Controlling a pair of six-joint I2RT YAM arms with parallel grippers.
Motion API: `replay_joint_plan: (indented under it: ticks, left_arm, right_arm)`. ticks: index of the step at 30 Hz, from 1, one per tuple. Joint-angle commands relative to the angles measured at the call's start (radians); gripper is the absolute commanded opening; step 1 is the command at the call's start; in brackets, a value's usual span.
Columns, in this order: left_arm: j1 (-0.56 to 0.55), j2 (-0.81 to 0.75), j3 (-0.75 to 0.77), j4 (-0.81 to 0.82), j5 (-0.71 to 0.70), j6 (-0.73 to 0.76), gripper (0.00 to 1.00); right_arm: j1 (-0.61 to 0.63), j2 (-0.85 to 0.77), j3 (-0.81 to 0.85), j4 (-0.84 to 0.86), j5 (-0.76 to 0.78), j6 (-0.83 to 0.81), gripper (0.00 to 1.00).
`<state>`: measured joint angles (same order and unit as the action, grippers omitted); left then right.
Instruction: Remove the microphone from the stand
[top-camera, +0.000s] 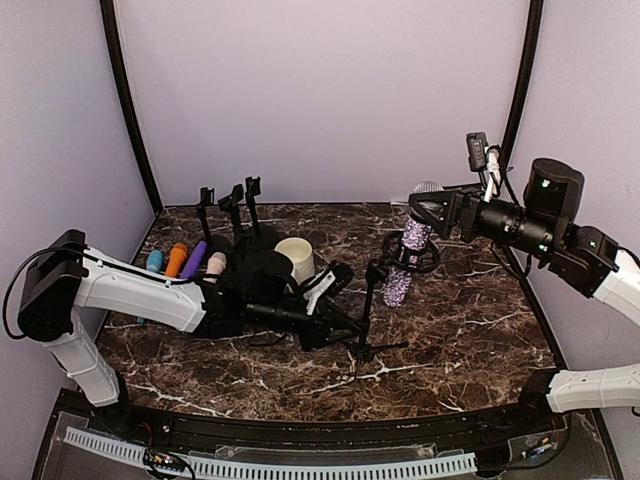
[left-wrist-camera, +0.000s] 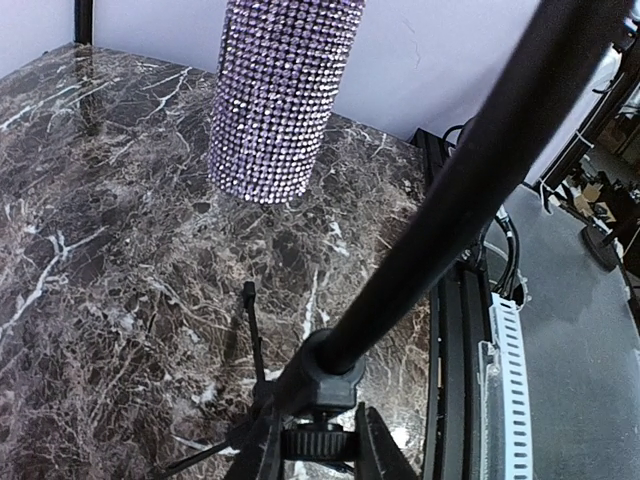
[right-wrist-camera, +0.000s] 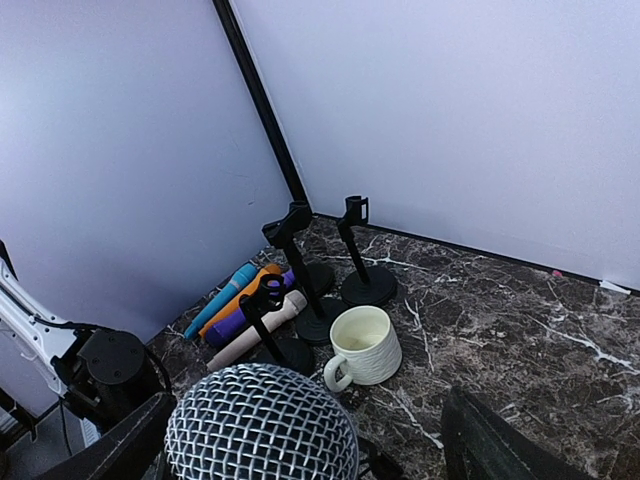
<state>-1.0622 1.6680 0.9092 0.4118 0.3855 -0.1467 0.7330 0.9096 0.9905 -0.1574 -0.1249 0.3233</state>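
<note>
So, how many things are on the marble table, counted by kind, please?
Microphones: 5 (sparkly lilac microphone, teal microphone, orange microphone, purple microphone, pink microphone)
Black stands: 5 (tripod stand, four round-based stands)
Cream ribbed mug: 1
Total: 11

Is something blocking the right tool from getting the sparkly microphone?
No, nothing visible is. The right tool has its open fingers on either side of the microphone's mesh head, with only air between. The left tool grips the stand lower down, out of the way.
</note>
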Motion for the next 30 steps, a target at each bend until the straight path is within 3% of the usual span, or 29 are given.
replay_joint_plan:
  ticks: [1, 5, 8, 18, 30]
  left_arm:
    - [0.004, 0.002, -0.051, -0.054, 0.099, -0.084, 0.24]
    - [0.007, -0.052, -0.044, -0.056, 0.04, -0.055, 0.51]
    - [0.007, -0.106, -0.038, -0.073, -0.012, -0.021, 0.59]
    - [0.007, -0.265, 0.031, -0.161, -0.191, 0.034, 0.63]
    - [0.005, -0.222, 0.338, -0.212, -0.242, -0.032, 0.64]
  right_arm:
    - [0.006, -0.02, -0.005, 0.038, 0.001, 0.004, 0.91]
    - [0.007, -0.031, -0.006, 0.038, 0.004, 0.004, 0.92]
    - [0.006, -0.035, -0.009, 0.039, 0.004, 0.005, 0.93]
    - [0.008, -0.032, -0.023, 0.036, -0.028, 0.01, 0.92]
    - [0.009, -0.019, -0.034, 0.032, -0.062, 0.015, 0.7]
